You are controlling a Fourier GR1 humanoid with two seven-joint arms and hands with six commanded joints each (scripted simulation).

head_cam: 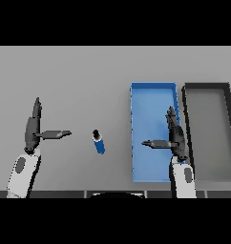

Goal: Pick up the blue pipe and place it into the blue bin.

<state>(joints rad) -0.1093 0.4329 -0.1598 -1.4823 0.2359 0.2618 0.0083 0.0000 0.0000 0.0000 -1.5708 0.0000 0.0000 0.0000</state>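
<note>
while both empty, left hand (31,131) open, right hand (174,136) open over blue bin (151,102)

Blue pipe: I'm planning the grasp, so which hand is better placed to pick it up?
Probably the left hand. It is open on the bare table with its thumb pointing toward the blue pipe and nothing between them. The right hand, also open, hovers over the blue bin, farther away across its wall.
</note>
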